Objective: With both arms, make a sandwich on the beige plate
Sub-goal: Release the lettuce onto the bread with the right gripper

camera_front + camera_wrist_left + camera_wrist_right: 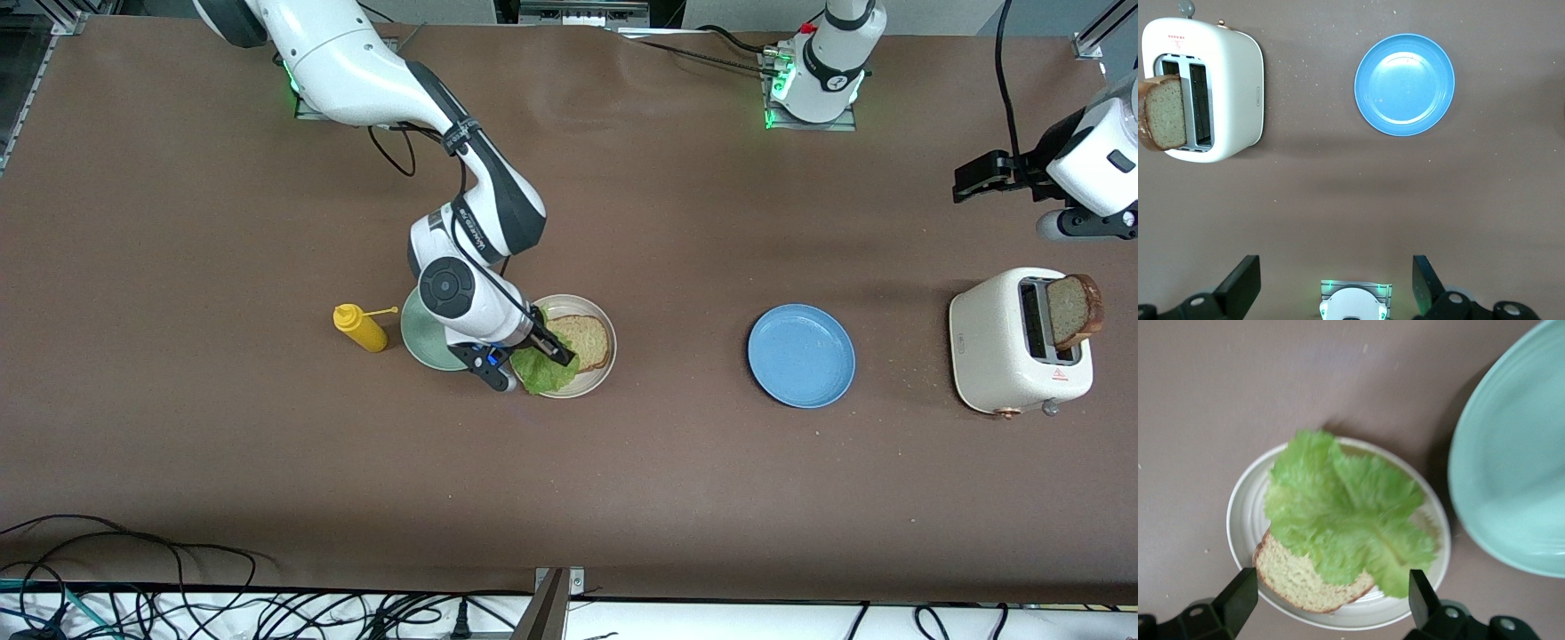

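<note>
Sandwich half made: lettuce is on the bread, the second slice waits in the toaster.

The right arm (pixel 391 80) reaches from its base down to the beige plate (pixel 597 313), which lies just beside the mint-green plate (pixel 420 333). The toaster (pixel 996 347) stands at the left arm's end of the table, with the blue plate (pixel 801 356) between it and the beige plate. The right gripper (pixel 1331 593) hangs low over the beige plate with its fingers spread and holding nothing; under it the lettuce leaf (pixel 1345 513) covers only part of the bread slice (pixel 1298 577) and hangs toward the rim. The left gripper (pixel 1337 283), also spread wide and empty, waits in the air above the table near the toaster, where the second bread slice (pixel 1074 309) stands tilted out of its slot. I think the main risk is this leaning slice: a grip on its edge may tip it out or break it. A fingertip of the right gripper could also catch the light leaf and drag it off the bread.
</note>
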`<state>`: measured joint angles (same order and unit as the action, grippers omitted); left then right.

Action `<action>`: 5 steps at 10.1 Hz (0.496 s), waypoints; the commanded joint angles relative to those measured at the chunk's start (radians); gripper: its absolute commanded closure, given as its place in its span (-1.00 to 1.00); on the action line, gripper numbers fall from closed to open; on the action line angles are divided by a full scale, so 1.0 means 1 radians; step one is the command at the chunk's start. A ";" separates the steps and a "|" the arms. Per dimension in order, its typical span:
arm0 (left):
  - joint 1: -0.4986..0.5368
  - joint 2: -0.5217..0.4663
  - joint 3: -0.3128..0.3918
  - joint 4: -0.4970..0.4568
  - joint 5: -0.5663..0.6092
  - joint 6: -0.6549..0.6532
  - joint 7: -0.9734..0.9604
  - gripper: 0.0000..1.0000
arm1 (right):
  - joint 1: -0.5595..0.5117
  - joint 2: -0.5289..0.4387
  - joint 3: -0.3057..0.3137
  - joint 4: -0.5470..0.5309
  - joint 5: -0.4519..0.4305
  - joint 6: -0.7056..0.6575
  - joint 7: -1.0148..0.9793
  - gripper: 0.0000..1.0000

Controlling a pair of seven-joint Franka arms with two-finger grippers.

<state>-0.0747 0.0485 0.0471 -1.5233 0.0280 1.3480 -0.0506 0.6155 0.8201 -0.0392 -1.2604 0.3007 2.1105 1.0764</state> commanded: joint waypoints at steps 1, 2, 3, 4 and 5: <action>0.007 0.011 -0.003 0.025 -0.008 -0.018 0.008 -1.00 | -0.003 -0.071 -0.042 -0.002 -0.076 -0.143 -0.132 -1.00; 0.007 0.011 -0.003 0.025 -0.007 -0.017 0.008 -1.00 | -0.003 -0.099 -0.076 -0.007 -0.084 -0.202 -0.229 -1.00; 0.006 0.016 -0.003 0.025 -0.007 -0.013 0.008 -1.00 | -0.005 -0.123 -0.115 -0.007 -0.086 -0.281 -0.331 -1.00; 0.006 0.019 -0.003 0.025 -0.007 -0.015 0.008 -1.00 | -0.005 -0.148 -0.160 -0.008 -0.086 -0.364 -0.442 -1.00; 0.006 0.019 -0.003 0.025 -0.005 -0.015 0.008 -1.00 | -0.003 -0.174 -0.218 -0.013 -0.084 -0.438 -0.575 -1.00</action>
<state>-0.0748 0.0532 0.0471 -1.5233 0.0280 1.3481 -0.0506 0.6105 0.6913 -0.2026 -1.2550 0.2243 1.7569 0.6467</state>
